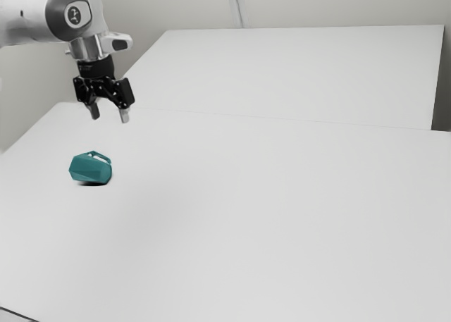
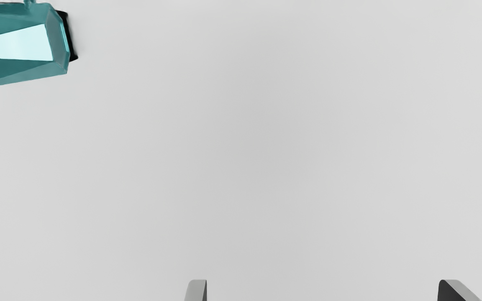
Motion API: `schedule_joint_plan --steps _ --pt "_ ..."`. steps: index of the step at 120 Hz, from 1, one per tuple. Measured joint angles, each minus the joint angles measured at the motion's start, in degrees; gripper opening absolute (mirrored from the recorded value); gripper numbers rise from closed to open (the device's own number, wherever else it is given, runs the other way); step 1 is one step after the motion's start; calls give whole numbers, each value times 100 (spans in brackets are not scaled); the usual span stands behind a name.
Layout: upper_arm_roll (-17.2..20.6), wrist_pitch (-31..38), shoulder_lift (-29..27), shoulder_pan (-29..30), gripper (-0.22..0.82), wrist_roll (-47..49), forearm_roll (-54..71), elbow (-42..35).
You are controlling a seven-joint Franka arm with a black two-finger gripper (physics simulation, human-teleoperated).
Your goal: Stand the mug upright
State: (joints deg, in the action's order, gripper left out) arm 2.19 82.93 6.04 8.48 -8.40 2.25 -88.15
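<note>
The teal faceted mug lies on its side on the white table, its handle on the upper side in the exterior view. Above the table and apart from the mug hangs my gripper, its two fingers spread with nothing between them. In the wrist view the mug is cut off by the picture's corner, away from my gripper, whose fingertips stand wide apart over bare table.
The white table stretches far toward the exterior view's right. Behind it stands another white surface, with a pale wall beyond. A dark thin line crosses the near left corner.
</note>
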Motion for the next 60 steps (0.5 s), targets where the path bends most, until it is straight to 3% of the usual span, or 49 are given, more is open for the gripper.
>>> schedule_joint_plan --steps 16,29,45,60 --pt "-320 808 -81 -68 60 -142 8 -291" --pt "-705 1683 -526 44 60 -231 -34 -1436" --pt "-792 2737 -955 769 60 -477 -495 -2584" --pt "-798 3560 -1152 1972 60 -1137 -1635 -3311"
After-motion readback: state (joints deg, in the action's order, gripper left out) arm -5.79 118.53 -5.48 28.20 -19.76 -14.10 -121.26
